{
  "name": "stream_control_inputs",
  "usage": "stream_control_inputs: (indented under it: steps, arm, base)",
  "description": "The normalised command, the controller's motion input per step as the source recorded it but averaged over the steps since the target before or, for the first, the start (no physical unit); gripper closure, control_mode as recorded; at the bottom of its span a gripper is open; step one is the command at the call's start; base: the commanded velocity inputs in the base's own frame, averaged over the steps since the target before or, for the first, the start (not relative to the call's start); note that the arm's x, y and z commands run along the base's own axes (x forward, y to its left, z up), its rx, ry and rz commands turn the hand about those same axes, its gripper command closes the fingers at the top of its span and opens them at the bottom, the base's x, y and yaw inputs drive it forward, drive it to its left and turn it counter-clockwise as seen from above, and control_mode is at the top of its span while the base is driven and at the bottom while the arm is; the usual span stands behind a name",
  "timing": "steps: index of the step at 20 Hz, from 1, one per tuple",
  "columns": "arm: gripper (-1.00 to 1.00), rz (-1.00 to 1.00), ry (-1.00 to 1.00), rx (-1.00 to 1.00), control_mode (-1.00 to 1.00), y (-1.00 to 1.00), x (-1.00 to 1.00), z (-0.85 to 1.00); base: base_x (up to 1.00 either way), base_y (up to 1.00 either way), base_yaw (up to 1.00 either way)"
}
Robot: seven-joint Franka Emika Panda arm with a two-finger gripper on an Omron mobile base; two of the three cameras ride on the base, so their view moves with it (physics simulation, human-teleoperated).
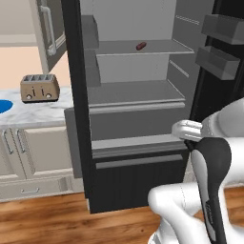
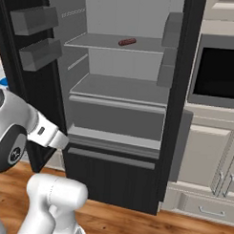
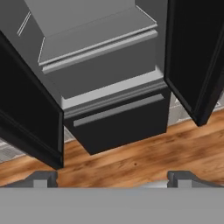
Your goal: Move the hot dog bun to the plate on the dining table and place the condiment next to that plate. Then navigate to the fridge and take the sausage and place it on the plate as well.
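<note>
The black fridge (image 1: 76, 95) (image 2: 177, 92) stands with both doors open, showing its pale grey inside. A short dark reddish-brown sausage (image 1: 141, 46) (image 2: 127, 42) lies alone on the upper shelf, near its middle. My gripper (image 3: 113, 179) is open with nothing between its fingertips (image 3: 43, 178). It hangs low in front of the fridge and looks at the bottom freezer drawer (image 3: 122, 122), well below the sausage's shelf. The hot dog bun, the plate, the condiment and the dining table are out of view.
Grey door bins (image 1: 219, 62) (image 2: 38, 20) jut from the open doors on both sides. A toaster (image 1: 40, 88) and a blue plate's edge (image 1: 4, 106) sit on the marble wall counter (image 1: 43, 116) to the left. A black built-in oven (image 2: 218, 72) is to the right. Wooden floor (image 3: 131, 162) lies below.
</note>
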Motion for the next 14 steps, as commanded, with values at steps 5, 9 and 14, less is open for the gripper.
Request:
stream_control_inputs:
  steps: [5,9,14]
  arm:
    - [-1.00,-0.02,0.00,0.01,1.00,-0.13,-0.17,-0.06]
    - [-1.00,0.00,0.00,0.00,1.00,0.00,0.00,0.00]
    - [-1.00,0.00,0.00,0.00,1.00,0.00,0.00,0.00]
  base:
    - [0.03,0.00,0.00]
    - [0.86,0.29,-0.02]
    - [1.00,0.10,0.00]
